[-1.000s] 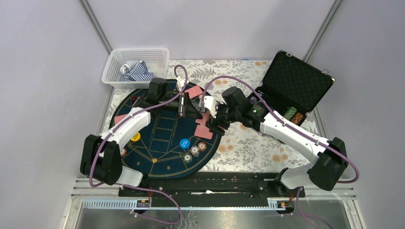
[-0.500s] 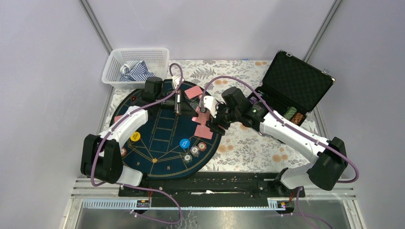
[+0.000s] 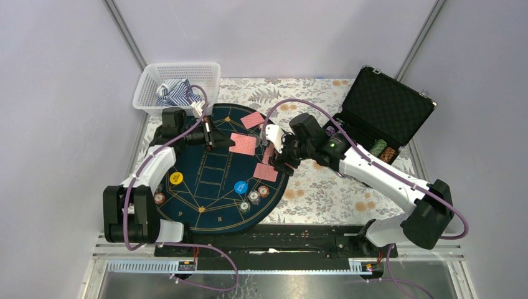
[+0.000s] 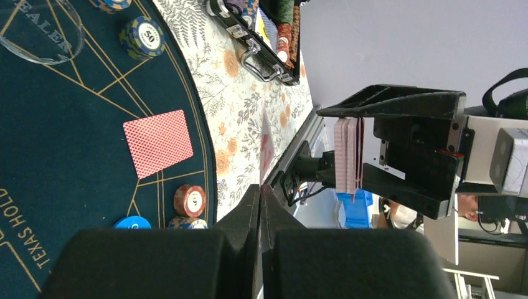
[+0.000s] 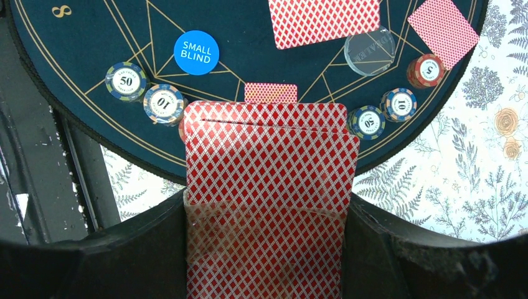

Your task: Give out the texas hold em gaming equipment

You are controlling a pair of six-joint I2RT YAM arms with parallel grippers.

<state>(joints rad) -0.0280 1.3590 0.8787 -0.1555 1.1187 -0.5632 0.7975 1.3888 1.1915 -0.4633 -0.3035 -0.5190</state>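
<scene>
**Top external view.** Shows the left gripper (image 3: 221, 138) clamped shut on one red-backed card (image 3: 243, 144), carried above the far half of the dark blue mat (image 3: 212, 187). Differs from a second before: then part-open at the deck (image 3: 269, 152), now closed and drawn clear toward the mat's far-left rim. Shows the right gripper (image 3: 276, 159) over the mat's right edge, gripping that deck.

**Left wrist view.** Looks along closed fingers (image 4: 244, 218) pinching the card edge-on; places the deck well apart, beyond the mat's edge.

**Right wrist view.** Shows the deck slightly fanned above the mat's rim, with poker chips (image 5: 126, 80), the Small Blind disc (image 5: 196, 52) and the clear dealer disc (image 5: 370, 51) on the mat beyond.

Suggests one card separated cleanly and awaiting placement at a seat on the mat.
</scene>
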